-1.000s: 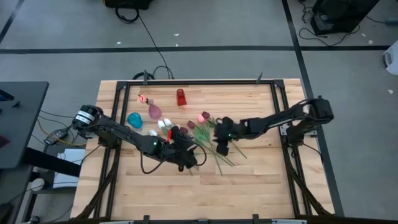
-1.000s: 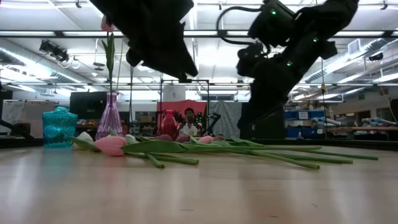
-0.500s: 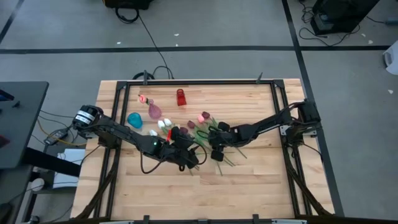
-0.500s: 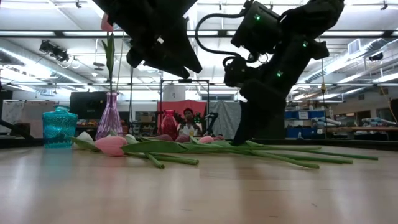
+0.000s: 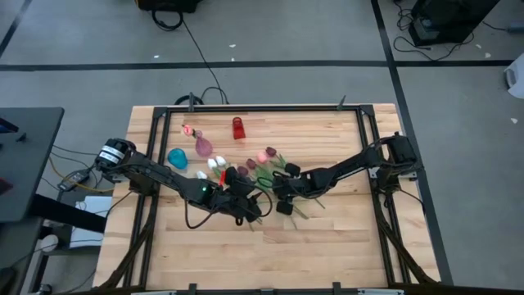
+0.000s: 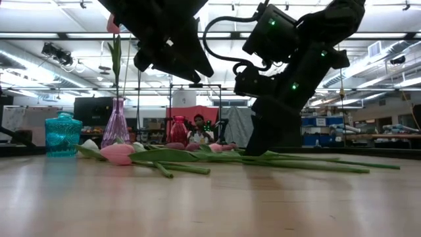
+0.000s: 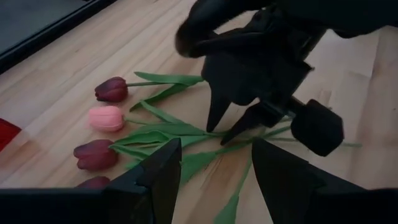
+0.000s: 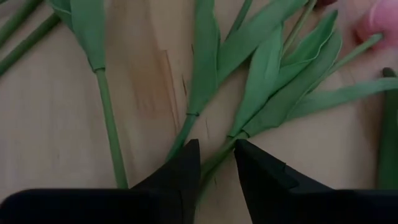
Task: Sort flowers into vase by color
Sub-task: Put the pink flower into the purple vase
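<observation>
High view | vases (image 5: 203,146): 3 | right claw (image 8: 216,163) straddling stem (image 8: 214,157), fingers apart | left claw (image 7: 214,171) apart

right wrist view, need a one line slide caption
Right gripper closing its fingers around a green tulip stem lying on the wooden table.

We see a matt pale wooden desk (image 5: 327,246), smooth matt flowers (image 7: 107,118) with plastic-looking leaves, translucent glossy vases (image 6: 116,125), and matt black claw fingers (image 8: 180,171).
</observation>
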Tool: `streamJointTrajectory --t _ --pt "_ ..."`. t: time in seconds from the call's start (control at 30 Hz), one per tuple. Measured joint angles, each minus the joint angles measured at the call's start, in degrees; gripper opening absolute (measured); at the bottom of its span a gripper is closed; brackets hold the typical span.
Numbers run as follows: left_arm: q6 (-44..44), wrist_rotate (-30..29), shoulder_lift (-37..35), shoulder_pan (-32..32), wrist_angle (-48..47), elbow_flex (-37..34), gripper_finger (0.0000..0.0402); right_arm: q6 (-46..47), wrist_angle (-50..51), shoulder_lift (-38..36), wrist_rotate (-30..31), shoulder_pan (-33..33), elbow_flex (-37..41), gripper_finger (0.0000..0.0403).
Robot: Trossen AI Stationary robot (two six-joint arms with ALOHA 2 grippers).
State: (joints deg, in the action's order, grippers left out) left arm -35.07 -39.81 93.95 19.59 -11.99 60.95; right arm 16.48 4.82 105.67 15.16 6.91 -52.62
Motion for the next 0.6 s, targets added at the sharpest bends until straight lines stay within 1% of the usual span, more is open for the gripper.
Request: streamJointTrajectory --t 0.1,0.27,0.33,0.47,0.6 --pt "0.00 1.31 0.00 0.00 0.03 0.00 0.0202 -0.56 0.42 -0.26 0.70 0.01 0.02 0.0079" --pt "-0.07 2.27 0.00 0.00 0.04 0.00 0.0202 -1.63 1.08 -0.93 1.49 -0.34 0.10 0.0014" --pt "-0.09 2.38 0.00 0.00 0.03 0.00 0.0202 -1.86 1.93 -1.62 1.42 -0.63 0.12 0.0009" --pt "-0.11 2.64 0.00 0.01 -0.04 0.00 0.0202 -2.49 4.07 -3.61 1.59 -1.10 0.15 0.0016" --pt "-0.15 3.00 0.00 0.00 -0.13 0.00 0.0202 -3.37 7.64 -5.35 2.24 -1.42 0.16 0.0006"
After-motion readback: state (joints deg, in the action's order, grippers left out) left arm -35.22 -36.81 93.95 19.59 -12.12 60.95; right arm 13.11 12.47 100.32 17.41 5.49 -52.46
